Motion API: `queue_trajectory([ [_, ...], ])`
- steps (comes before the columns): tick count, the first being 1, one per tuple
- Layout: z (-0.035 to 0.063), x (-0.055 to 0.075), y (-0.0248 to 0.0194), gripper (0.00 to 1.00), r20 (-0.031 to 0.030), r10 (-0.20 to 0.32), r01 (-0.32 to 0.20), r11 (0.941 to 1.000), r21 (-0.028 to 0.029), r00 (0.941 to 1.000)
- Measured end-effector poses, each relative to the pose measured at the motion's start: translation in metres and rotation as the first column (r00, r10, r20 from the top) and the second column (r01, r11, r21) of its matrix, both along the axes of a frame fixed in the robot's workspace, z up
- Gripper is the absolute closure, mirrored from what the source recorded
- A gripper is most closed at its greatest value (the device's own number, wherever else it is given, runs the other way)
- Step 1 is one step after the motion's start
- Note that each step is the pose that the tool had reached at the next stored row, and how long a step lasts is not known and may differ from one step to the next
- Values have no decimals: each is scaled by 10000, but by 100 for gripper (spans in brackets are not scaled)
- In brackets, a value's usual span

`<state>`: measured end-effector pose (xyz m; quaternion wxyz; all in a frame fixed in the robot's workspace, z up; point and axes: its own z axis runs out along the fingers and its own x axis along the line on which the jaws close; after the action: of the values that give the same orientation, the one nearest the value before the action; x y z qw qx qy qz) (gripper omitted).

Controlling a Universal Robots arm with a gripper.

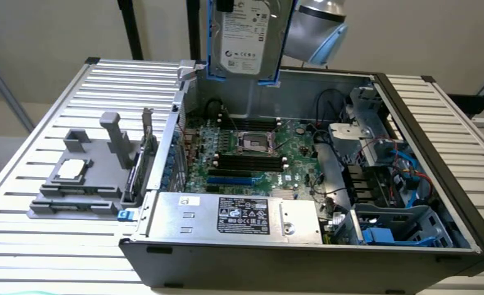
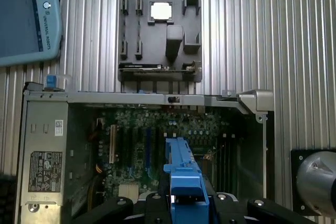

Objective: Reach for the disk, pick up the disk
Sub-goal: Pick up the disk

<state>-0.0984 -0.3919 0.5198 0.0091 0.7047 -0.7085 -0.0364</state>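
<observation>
Currently, at the exterior view's left, a grey tray [image 1: 52,208] carrying a small square chip [image 1: 72,170] rests on the slatted table [image 1: 37,117]. Just beside it to the right stands the open computer case [image 1: 308,265], with its motherboard [image 1: 250,150] exposed. The disk [image 1: 244,37] hangs upright over the far side of the case, label facing the camera. In the wrist view, the gripper [image 2: 186,203] is clamped on the disk's blue frame edge. The arm's silver joint [image 1: 317,31] sits right of the disk.
</observation>
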Motion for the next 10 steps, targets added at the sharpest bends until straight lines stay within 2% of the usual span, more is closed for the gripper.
queue_trajectory([
  [6, -1, 275, -48, 67, 1, 0, 0, 10000, 17, 10000],
  [10, 0, 451, -109, 67, 0, 0, 0, 10000, 27, 10000],
])
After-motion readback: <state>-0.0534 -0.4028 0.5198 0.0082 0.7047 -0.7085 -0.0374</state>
